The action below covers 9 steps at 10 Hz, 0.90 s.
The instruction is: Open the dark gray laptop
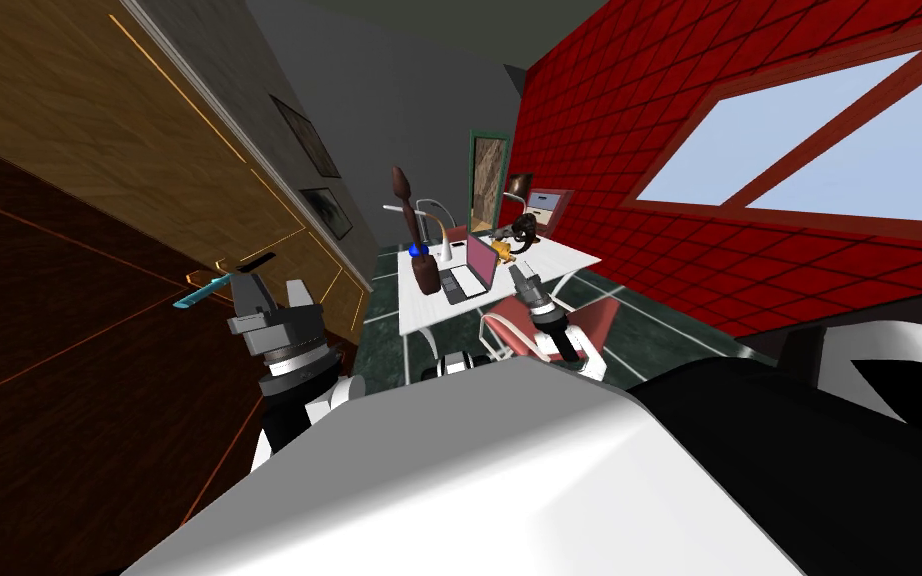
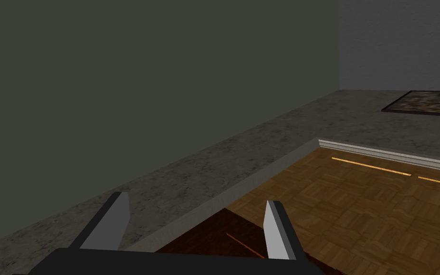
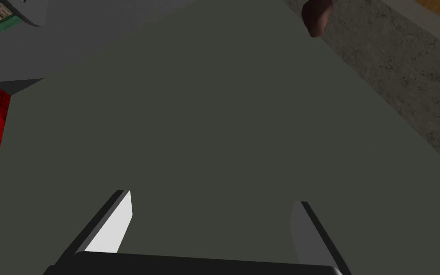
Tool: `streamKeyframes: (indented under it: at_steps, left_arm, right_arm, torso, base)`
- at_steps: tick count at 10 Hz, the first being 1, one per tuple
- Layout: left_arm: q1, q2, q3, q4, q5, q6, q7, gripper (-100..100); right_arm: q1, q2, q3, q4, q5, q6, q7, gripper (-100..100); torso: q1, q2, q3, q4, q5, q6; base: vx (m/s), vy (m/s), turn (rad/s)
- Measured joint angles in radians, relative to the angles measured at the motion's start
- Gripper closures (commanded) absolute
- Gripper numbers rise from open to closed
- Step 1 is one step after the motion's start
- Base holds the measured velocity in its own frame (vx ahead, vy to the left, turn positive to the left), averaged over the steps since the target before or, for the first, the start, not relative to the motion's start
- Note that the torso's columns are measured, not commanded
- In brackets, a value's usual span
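The dark grey laptop (image 1: 469, 275) sits on the white table (image 1: 427, 312) ahead of me. Its lid stands raised and shows a pinkish screen, with the keyboard base lying flat toward me. My right gripper (image 1: 523, 272) hangs just right of the laptop, above the table's near right edge, fingers pointing upward. In the right wrist view that gripper (image 3: 209, 224) is open with nothing between its fingers. My left gripper (image 1: 271, 292) is raised far left of the table, beside a wooden door. Seen from its own wrist, the left gripper (image 2: 195, 224) is also open and holds nothing.
A tall brown ornament (image 1: 419, 250) stands on the table left of the laptop, with a small blue item (image 1: 414, 251) by it. Small orange and dark items (image 1: 505, 240) lie behind the laptop. A red chair (image 1: 524, 332) stands at the table's near side. The red tiled wall (image 1: 669, 240) runs on the right.
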<state>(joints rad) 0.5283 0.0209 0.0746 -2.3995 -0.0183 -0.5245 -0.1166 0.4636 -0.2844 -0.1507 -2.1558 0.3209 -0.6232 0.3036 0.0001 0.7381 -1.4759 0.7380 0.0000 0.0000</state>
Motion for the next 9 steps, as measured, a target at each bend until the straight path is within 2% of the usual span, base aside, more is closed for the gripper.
streamKeyframes:
  at_steps: [2, 9]
  left_arm:
    - [0.0, 0.0, 0.0, 0.0, 0.0, 0.0, 0.0, 0]
    - [0.0, 0.0, 0.0, 0.0, 0.0, 0.0, 0.0, 0]
  right_arm:
    - [-0.013, -0.041, -0.024, 0.026, 0.054, 0.004, 0.056, -100]
    - [-0.034, -0.136, -0.077, 0.103, 0.198, 0.01, 0.222, -100]
  torso:
    - [0.0, 0.0, 0.0, 0.0, 0.0, 0.0]
    - [0.0, 0.0, 0.0, 0.0, 0.0, 0.0]
  base:
    - [0.032, -0.006, 0.064]
    - [0.03, -0.004, 0.082]
